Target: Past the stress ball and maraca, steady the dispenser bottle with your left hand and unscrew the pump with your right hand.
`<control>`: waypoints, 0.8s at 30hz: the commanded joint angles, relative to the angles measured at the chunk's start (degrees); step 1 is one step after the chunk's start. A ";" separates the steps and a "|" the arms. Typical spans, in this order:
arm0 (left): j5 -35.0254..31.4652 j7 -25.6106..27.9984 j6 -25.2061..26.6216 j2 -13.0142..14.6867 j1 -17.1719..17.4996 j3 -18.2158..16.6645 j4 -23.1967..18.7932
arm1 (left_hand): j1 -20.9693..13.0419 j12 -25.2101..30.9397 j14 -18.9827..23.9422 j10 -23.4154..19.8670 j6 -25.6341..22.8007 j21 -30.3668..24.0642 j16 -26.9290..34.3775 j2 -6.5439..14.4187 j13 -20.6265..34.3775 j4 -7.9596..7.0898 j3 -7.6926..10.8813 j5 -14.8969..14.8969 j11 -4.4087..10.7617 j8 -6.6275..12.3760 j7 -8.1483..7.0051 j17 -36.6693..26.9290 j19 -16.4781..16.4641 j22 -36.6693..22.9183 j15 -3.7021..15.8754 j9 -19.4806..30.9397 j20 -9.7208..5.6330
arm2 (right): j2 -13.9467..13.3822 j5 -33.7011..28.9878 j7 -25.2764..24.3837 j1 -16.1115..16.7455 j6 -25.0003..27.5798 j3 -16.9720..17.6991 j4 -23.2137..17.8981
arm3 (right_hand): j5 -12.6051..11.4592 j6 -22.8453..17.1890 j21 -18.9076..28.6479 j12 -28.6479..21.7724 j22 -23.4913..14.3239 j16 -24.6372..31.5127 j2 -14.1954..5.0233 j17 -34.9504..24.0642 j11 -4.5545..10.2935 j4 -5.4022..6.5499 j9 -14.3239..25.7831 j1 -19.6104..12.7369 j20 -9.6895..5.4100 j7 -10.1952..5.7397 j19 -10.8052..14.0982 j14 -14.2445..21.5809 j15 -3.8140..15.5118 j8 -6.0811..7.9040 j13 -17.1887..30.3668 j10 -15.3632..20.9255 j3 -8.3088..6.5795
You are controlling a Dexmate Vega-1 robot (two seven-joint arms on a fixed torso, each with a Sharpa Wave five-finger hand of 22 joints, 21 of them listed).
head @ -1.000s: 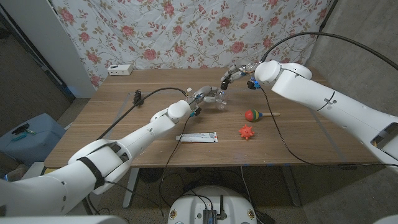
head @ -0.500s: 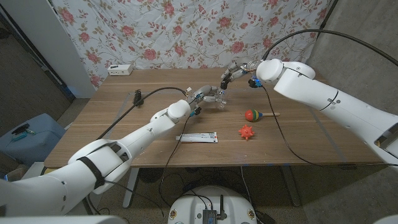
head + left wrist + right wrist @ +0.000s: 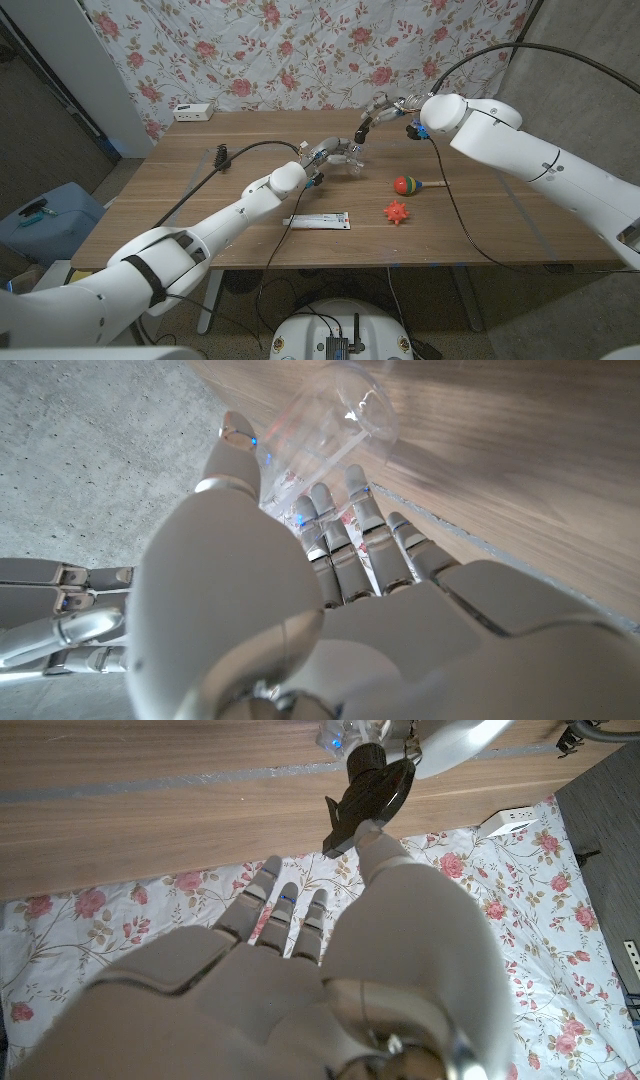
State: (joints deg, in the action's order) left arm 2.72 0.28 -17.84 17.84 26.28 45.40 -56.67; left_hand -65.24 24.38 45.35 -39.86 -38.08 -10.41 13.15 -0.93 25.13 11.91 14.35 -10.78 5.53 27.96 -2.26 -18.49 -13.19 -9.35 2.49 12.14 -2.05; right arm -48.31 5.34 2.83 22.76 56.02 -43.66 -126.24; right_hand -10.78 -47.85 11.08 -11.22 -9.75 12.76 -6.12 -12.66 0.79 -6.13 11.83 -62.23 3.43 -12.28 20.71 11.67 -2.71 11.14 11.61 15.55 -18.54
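The clear dispenser bottle stands past the middle of the table, and my left hand grips it from the side. In the left wrist view my fingers wrap the clear bottle, and its mouth looks open. My right hand hovers above and to the right of the bottle. It pinches the black pump, which is lifted clear of the bottle. In the right wrist view the pump sits between the thumb and fingers of my right hand. The orange spiky stress ball and striped maraca lie nearer me on the right.
A flat white packet lies near the table's front middle. A black cable clip lies at the left, and a white power strip sits at the far left edge. A floral cloth hangs behind the table.
My right hand has risen with the pump, away from the bottle. The left hand and bottle have stayed put.
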 commanded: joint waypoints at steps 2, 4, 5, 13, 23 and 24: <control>-1.95 3.84 -0.75 0.13 1.10 -0.16 -1.13 | 3.53 0.38 3.25 -3.23 -4.60 0.02 0.39 7.28 4.78 -3.15 3.84 -0.20 2.56 0.36 -0.92 -0.27 0.12 0.01 7.75 0.05 -4.50 | -0.74 -0.17 -4.75 3.39 0.59 2.13 -3.21 | 0.39 1.14 0.66 -0.59 -0.12 0.91 0.48 -0.13 -1.15 1.64 0.38 4.77 0.96 1.23 1.46 1.25 -0.57 0.01 0.20 0.72 2.28; -2.23 4.37 -0.78 0.08 1.19 -0.17 -1.19 | 3.54 0.34 3.18 -3.19 -4.62 0.03 0.38 7.31 4.75 -3.17 3.84 -0.20 2.53 0.36 -0.92 -0.30 0.14 0.01 7.67 0.05 -4.52 | -0.69 -0.34 -5.16 3.50 1.03 2.00 -3.40 | 0.50 1.70 0.78 -0.77 -0.13 1.02 0.67 -0.11 -1.60 2.27 0.46 6.62 1.16 2.30 2.05 1.63 -0.72 0.01 0.20 1.30 3.13; -2.38 4.61 -0.81 0.06 1.23 -0.16 -1.22 | 3.53 0.35 3.20 -3.21 -4.67 0.03 0.41 7.33 4.76 -3.16 3.84 -0.20 2.60 0.38 -0.96 -0.33 0.16 0.01 7.69 0.05 -4.50 | -0.59 -0.60 -5.63 3.61 1.40 1.88 -3.54 | 0.59 2.06 0.81 -0.80 -0.13 1.04 0.89 -0.09 -1.92 2.60 0.49 7.71 1.28 3.07 2.35 1.78 -0.81 0.00 0.20 1.48 3.66; -3.81 7.29 -0.37 0.18 1.80 -0.29 -2.37 | 3.47 0.40 3.42 -3.37 -4.84 0.01 0.47 7.25 4.79 -3.10 3.86 -0.19 2.71 0.44 -1.09 -0.32 0.08 0.01 7.82 0.04 -4.54 | -0.05 -3.01 -8.26 3.66 3.46 0.07 -4.20 | 0.87 3.38 1.04 -1.04 -0.16 1.41 1.43 -0.09 -4.06 5.55 0.72 15.65 2.01 5.79 4.55 3.44 -1.11 0.26 0.20 2.85 6.99; -5.56 11.59 1.14 0.31 3.24 -0.72 -4.55 | 3.54 0.38 3.37 -3.46 -4.88 0.00 0.43 7.19 4.73 -3.14 3.84 -0.16 2.63 0.43 -0.94 -0.35 0.04 0.01 7.67 0.03 -4.60 | -0.23 -6.13 -7.93 2.10 3.25 -3.23 -3.44 | 0.76 5.18 0.90 -0.77 -0.13 1.12 4.78 0.13 -6.63 7.54 0.55 23.26 3.29 8.68 6.13 4.30 -2.53 -0.02 0.20 2.88 10.92; -5.86 12.15 1.08 0.32 3.37 -0.71 -4.66 | 3.52 0.37 3.40 -3.47 -4.86 0.01 0.42 7.20 4.72 -3.13 3.87 -0.17 2.63 0.43 -0.96 -0.34 0.05 0.01 7.71 0.02 -4.57 | -0.16 -6.34 -7.79 1.98 3.27 -3.41 -3.35 | 0.68 5.45 0.95 -0.73 -0.12 1.08 5.06 0.15 -6.81 7.61 0.52 23.70 3.21 8.90 6.44 4.33 -2.56 -0.08 0.21 2.81 11.17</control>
State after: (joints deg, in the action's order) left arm -1.17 8.10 -18.18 17.99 28.38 45.01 -59.43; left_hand -65.24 24.21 45.33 -39.99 -38.08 -10.41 13.38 -0.93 25.13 12.17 14.61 -10.77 5.40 28.05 -2.26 -18.52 -13.19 -9.35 2.51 11.83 -2.05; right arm -48.52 1.93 -4.57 25.94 58.94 -44.20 -129.89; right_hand -9.92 -42.91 11.69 -11.93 -9.75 13.65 -1.71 -12.50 -5.45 1.44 12.30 -39.66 6.76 -3.80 26.16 15.66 -5.02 11.06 11.59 18.52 -8.10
